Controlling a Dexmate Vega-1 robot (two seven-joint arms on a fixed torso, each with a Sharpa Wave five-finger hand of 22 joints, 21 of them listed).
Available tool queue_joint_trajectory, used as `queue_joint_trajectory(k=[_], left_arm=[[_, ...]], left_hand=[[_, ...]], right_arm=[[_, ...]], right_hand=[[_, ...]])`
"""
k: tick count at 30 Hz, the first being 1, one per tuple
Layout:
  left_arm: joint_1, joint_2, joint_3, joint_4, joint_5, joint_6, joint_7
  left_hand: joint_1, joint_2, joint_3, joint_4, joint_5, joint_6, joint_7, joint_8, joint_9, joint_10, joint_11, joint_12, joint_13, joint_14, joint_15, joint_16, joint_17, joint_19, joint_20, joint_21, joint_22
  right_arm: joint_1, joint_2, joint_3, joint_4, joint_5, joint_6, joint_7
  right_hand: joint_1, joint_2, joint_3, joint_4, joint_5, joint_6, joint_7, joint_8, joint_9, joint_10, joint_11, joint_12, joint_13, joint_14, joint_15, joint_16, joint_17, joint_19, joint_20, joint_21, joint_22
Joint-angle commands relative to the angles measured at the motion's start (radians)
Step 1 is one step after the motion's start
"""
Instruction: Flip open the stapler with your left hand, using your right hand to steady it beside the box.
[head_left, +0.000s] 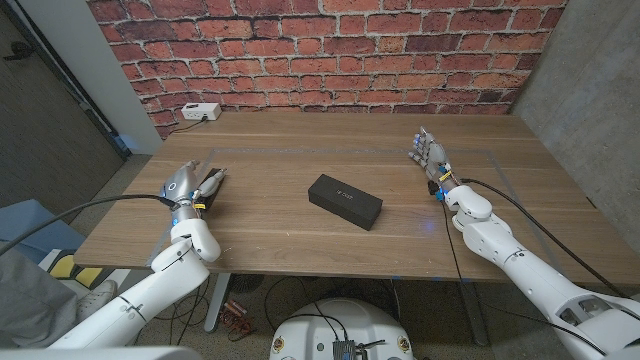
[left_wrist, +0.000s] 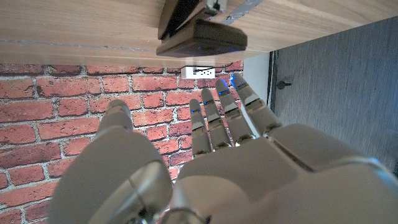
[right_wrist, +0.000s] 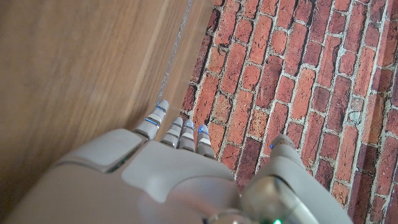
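Left hand (head_left: 192, 186) at tabletop (head_left: 300, 225) left edge, fingers apart, empty | right hand (head_left: 428, 160) far right, fingers spread, empty | black box (head_left: 345, 201) mid-tabletop, well apart from both | stapler just beside left hand, toward the table's middle

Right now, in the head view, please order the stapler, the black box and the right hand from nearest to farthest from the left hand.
From the left hand:
1. stapler, just beside the hand, toward the table's middle.
2. black box, at the table's middle.
3. right hand, across the table on the right side.
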Motion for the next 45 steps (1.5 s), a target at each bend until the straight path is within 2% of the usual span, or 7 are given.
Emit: queue_joint_trajectory(k=[1, 4, 8, 17, 25, 31, 45], left_arm=[[-0.011, -0.023, 0.018, 0.026, 0.015, 0.035, 0.049], [-0.015, -0.022, 0.025, 0.025, 0.020, 0.051, 0.048], [-0.020, -0.018, 0.036, 0.023, 0.028, 0.074, 0.046], [-0.025, -0.028, 0.049, 0.026, 0.040, 0.120, 0.059], [-0.027, -0.041, 0.055, 0.039, 0.048, 0.128, 0.084], [-0.025, -0.054, 0.052, 0.049, 0.046, 0.116, 0.106], [-0.033, -0.068, 0.059, 0.035, 0.041, 0.194, 0.093]], left_hand=[[0.000, -0.004, -0.001, 0.000, -0.002, 0.044, -0.008, 0.015, 0.001, 0.066, -0.021, 0.022, 0.009, 0.090, -0.098, 0.021, -0.002, 0.024, -0.012, 0.011, 0.002], [0.001, -0.007, -0.003, -0.001, -0.002, 0.048, -0.010, 0.015, 0.001, 0.063, -0.021, 0.020, 0.009, 0.102, -0.101, 0.023, -0.003, 0.029, -0.015, 0.013, 0.002], [0.004, -0.014, -0.007, -0.002, -0.003, 0.044, -0.007, 0.005, 0.001, 0.063, -0.016, 0.008, 0.013, 0.124, -0.107, 0.008, -0.005, 0.200, -0.056, 0.078, 0.010], [0.005, -0.010, -0.006, 0.000, -0.002, 0.049, 0.002, 0.004, 0.001, 0.064, -0.012, 0.002, 0.017, 0.127, -0.104, -0.001, -0.003, 0.275, -0.098, 0.107, 0.015], [0.009, 0.002, -0.002, 0.002, -0.004, 0.097, 0.003, 0.016, 0.002, 0.108, -0.018, 0.011, 0.024, 0.224, -0.130, 0.023, 0.002, 0.385, -0.126, 0.162, 0.034], [0.004, 0.016, 0.002, 0.008, -0.005, 0.148, 0.010, 0.028, 0.002, 0.180, -0.029, 0.031, 0.034, 0.340, -0.154, 0.062, 0.018, 0.417, -0.144, 0.199, 0.062], [0.002, 0.017, 0.002, 0.008, -0.006, 0.182, 0.017, 0.037, 0.003, 0.230, -0.031, 0.050, 0.044, 0.348, -0.157, 0.062, 0.023, 0.415, -0.131, 0.208, 0.068]], right_arm=[[0.006, 0.008, -0.005, 0.012, 0.003, 0.002, 0.008], [0.008, 0.012, -0.007, 0.018, 0.002, 0.007, 0.011], [0.010, 0.014, -0.010, 0.024, -0.001, 0.013, 0.015], [0.012, 0.022, -0.010, 0.043, 0.006, 0.016, 0.024], [0.011, 0.021, -0.010, 0.045, 0.006, 0.020, 0.027], [0.007, 0.018, -0.008, 0.042, 0.007, 0.022, 0.027], [0.002, 0.015, -0.003, 0.047, 0.014, 0.024, 0.033]], right_hand=[[0.001, 0.009, 0.003, -0.006, 0.002, 0.000, 0.004, -0.001, 0.002, -0.002, -0.006, 0.000, 0.002, 0.002, -0.001, 0.005, 0.001, 0.002, 0.005, 0.004, 0.003], [0.001, 0.010, 0.003, -0.006, 0.002, 0.001, 0.003, 0.000, 0.002, -0.002, -0.008, 0.000, 0.002, 0.002, -0.001, 0.005, 0.001, 0.002, 0.005, 0.004, 0.003], [0.001, 0.010, 0.003, -0.006, 0.002, 0.000, 0.002, -0.001, 0.002, -0.002, -0.006, 0.000, 0.002, 0.002, -0.002, 0.005, 0.001, 0.001, 0.005, 0.004, 0.003], [0.001, 0.011, 0.002, -0.007, 0.002, 0.000, 0.002, -0.001, 0.002, -0.002, -0.007, 0.000, 0.002, 0.002, -0.002, 0.005, 0.001, 0.001, 0.005, 0.003, 0.003], [0.001, 0.011, 0.002, -0.007, 0.002, 0.001, 0.002, -0.001, 0.002, -0.002, -0.005, 0.000, 0.002, 0.002, -0.001, 0.005, 0.001, 0.002, 0.005, 0.004, 0.003], [0.000, 0.011, 0.001, -0.008, 0.001, 0.001, 0.002, -0.001, 0.002, -0.002, -0.007, 0.000, 0.002, 0.002, -0.002, 0.005, 0.001, 0.001, 0.005, 0.004, 0.003], [-0.001, 0.011, 0.001, -0.008, 0.001, 0.000, 0.001, -0.001, 0.002, 0.000, -0.006, 0.001, 0.002, 0.001, -0.003, 0.005, 0.001, 0.002, 0.005, 0.004, 0.003]])
